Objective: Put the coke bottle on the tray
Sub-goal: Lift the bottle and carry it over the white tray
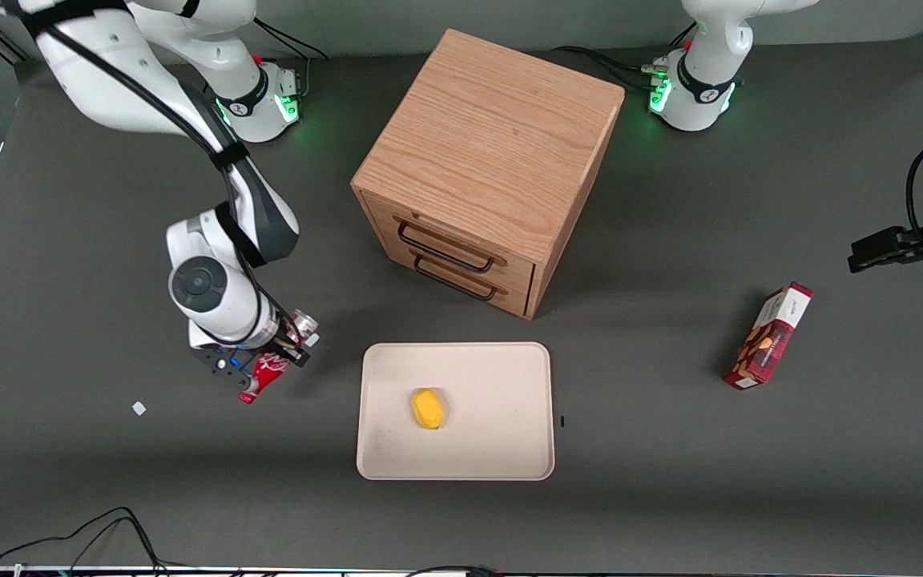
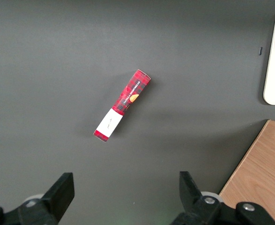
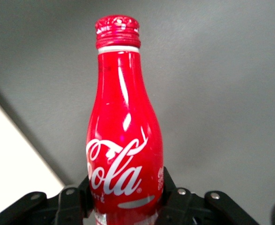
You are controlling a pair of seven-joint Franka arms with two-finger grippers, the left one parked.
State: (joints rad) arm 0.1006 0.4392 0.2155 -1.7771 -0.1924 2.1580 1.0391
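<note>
My right gripper (image 1: 273, 361) is shut on the coke bottle (image 1: 267, 375), a slim red bottle with white script. It holds the bottle tilted above the table, beside the tray toward the working arm's end. In the right wrist view the bottle (image 3: 124, 136) sits between the two black fingers (image 3: 172, 190), gripped low on its body, red cap pointing away. The beige tray (image 1: 501, 377) lies flat in front of the wooden cabinet, nearer the front camera, and its corner shows in the right wrist view (image 3: 11, 154).
A yellow object (image 1: 428, 408) lies on the tray. The wooden drawer cabinet (image 1: 489, 160) stands at mid table. A red-and-white snack box (image 1: 769, 335) lies toward the parked arm's end, also in the left wrist view (image 2: 122, 105). A small white scrap (image 1: 139, 408) lies near the gripper.
</note>
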